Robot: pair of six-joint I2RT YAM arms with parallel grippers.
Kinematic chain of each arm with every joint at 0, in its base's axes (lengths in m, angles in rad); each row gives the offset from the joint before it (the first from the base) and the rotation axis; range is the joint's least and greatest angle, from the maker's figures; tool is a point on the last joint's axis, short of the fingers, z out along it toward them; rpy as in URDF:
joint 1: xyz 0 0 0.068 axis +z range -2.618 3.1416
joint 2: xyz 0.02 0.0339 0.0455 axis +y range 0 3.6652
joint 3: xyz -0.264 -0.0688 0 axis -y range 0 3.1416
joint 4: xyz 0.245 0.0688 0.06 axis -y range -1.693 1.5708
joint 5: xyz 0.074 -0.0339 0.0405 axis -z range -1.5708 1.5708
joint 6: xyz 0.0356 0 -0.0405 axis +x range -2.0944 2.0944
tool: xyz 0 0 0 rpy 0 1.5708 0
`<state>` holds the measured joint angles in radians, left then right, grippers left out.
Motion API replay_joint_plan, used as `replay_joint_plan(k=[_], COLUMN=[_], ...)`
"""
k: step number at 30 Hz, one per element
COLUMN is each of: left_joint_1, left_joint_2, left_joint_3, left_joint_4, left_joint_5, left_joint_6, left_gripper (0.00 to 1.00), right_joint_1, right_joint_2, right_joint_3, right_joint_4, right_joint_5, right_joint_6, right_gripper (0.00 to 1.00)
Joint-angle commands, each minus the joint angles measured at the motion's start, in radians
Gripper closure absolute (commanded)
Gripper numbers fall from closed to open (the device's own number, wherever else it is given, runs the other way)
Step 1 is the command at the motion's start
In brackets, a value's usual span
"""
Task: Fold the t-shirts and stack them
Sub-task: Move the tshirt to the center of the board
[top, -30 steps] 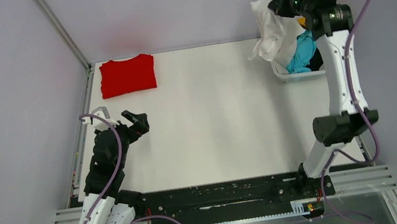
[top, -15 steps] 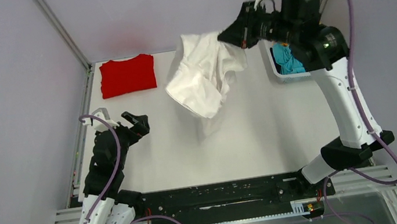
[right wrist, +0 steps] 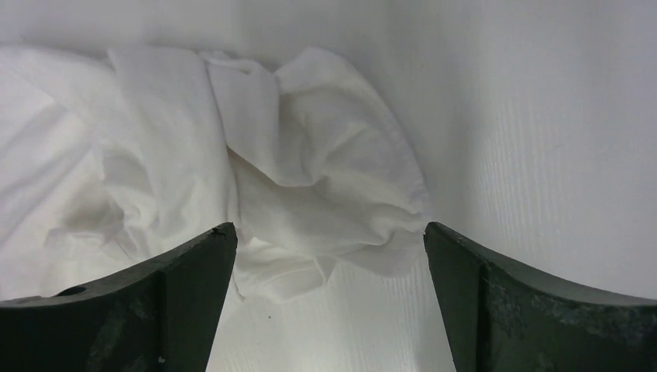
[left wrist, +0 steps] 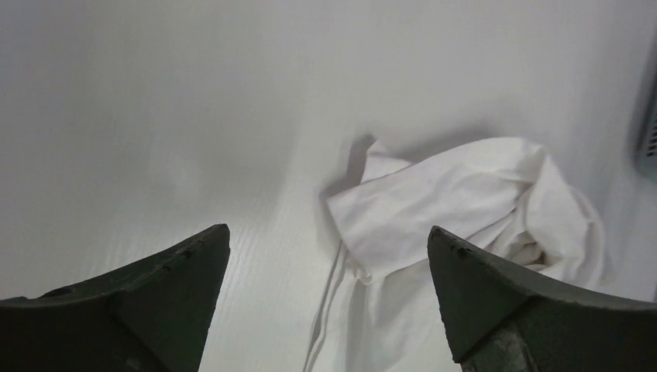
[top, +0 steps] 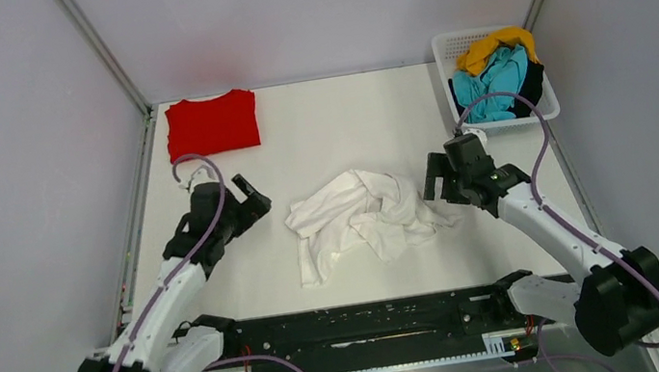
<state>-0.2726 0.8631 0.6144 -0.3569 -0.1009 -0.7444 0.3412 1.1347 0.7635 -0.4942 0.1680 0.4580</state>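
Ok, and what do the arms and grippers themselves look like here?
The left arm and right arm both have white links joined by bulky black joints, with a purple cable looping along each. The left gripper and right gripper are black. Up close their fingers are dark, wedge-shaped and tapered. No markings are legible.

We see the white shirt (left wrist: 465, 201) cut off by the left wrist view's bottom edge; the black shirt (top: 537, 84) sits mostly buried in the basket (top: 445, 45).
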Motion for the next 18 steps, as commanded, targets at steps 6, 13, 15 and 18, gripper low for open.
replay_joint_plan(k=[6, 13, 15, 18], left_joint_1=[-0.178, -0.233, -0.236, -0.238], left_joint_2=[0.349, 0.522, 0.561, 0.613], left_joint_3=[0.095, 0.105, 0.121, 0.142], left_joint_4=[0.05, 0.159, 0.191, 0.212], left_joint_5=[0.056, 0.069, 0.095, 0.136], left_joint_6=[-0.027, -0.037, -0.028, -0.022], left_gripper=[0.01, 0.2, 0.29, 0.47], right_joint_1=[0.134, 0.414, 0.48, 0.553], right_joint_2=[-0.135, -0.022, 0.051, 0.173], right_joint_3=[-0.056, -0.042, -0.007, 0.068], right_joint_4=[0.126, 0.219, 0.227, 0.233], right_joint_5=[0.0, 0.081, 0.136, 0.2], right_joint_6=[0.081, 0.115, 0.134, 0.177], right_gripper=[0.0, 0.0, 0.0, 0.01])
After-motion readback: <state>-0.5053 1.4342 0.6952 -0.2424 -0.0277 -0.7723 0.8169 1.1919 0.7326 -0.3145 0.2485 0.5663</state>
